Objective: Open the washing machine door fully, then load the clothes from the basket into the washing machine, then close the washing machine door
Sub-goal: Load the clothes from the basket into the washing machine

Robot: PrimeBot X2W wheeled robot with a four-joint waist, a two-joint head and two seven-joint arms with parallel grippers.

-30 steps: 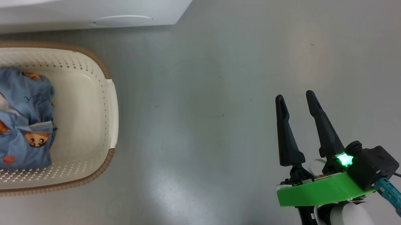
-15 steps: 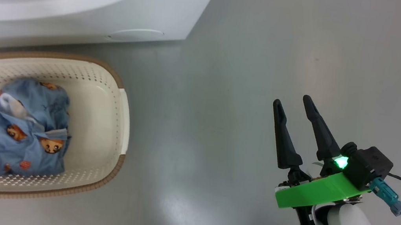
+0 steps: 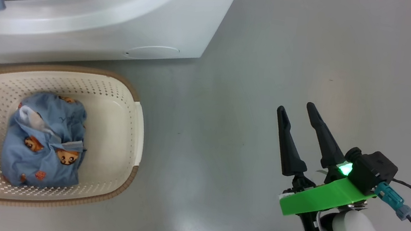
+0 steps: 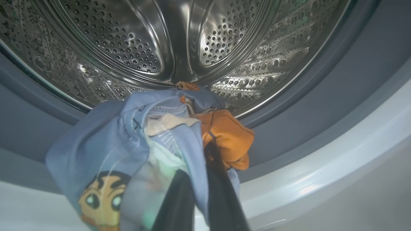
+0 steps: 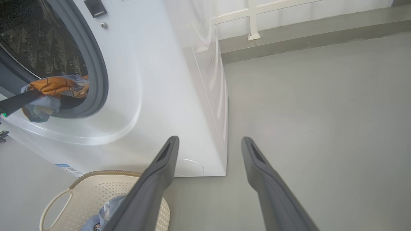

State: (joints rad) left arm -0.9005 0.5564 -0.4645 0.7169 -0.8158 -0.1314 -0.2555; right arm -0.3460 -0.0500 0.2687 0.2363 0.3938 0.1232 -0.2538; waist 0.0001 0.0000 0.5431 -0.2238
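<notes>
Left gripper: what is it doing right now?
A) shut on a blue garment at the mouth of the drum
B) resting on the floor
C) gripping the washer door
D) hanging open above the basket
A: in the left wrist view the left gripper is pinched shut on a blue garment, right in front of the steel drum.

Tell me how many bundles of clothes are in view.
2. One bundle lies in the basket; a second bundle is caught in the left gripper at the washing machine's drum mouth. More could be hidden inside.
</notes>
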